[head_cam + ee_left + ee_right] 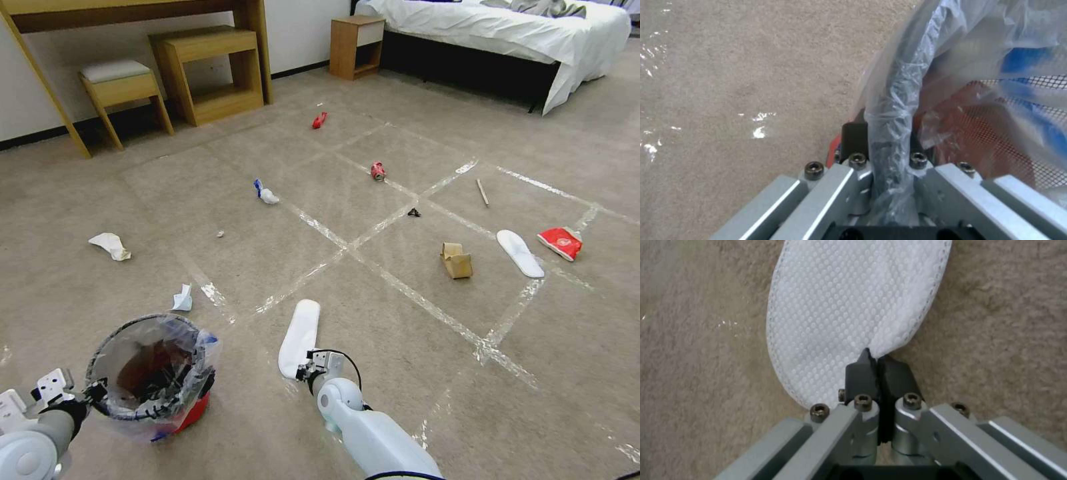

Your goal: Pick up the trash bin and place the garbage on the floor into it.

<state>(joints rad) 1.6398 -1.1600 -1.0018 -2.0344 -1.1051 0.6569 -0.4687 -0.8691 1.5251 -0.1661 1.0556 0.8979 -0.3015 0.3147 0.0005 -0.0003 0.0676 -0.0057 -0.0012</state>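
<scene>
Head view: left end effector (93, 392) clamps the rim of the trash bin (152, 373) on the floor (400, 400); right end effector (308, 371) meets the slipper sole (299, 337). Left wrist view: rim gripped through slippery liner, could slide. Right wrist view: pads (862, 375) pinch only the sole's edge; it may tear free. No legible writing.

Bright even room light, glare on tape strips (400, 283), soft shadows, wrist views slightly blurred, edges bowed

Beige carpet (200, 200) with taped grid, wooden desk (133, 10), stool (120, 83), nightstand (355, 45), white-sheeted bed (507, 30) beyond.
</scene>
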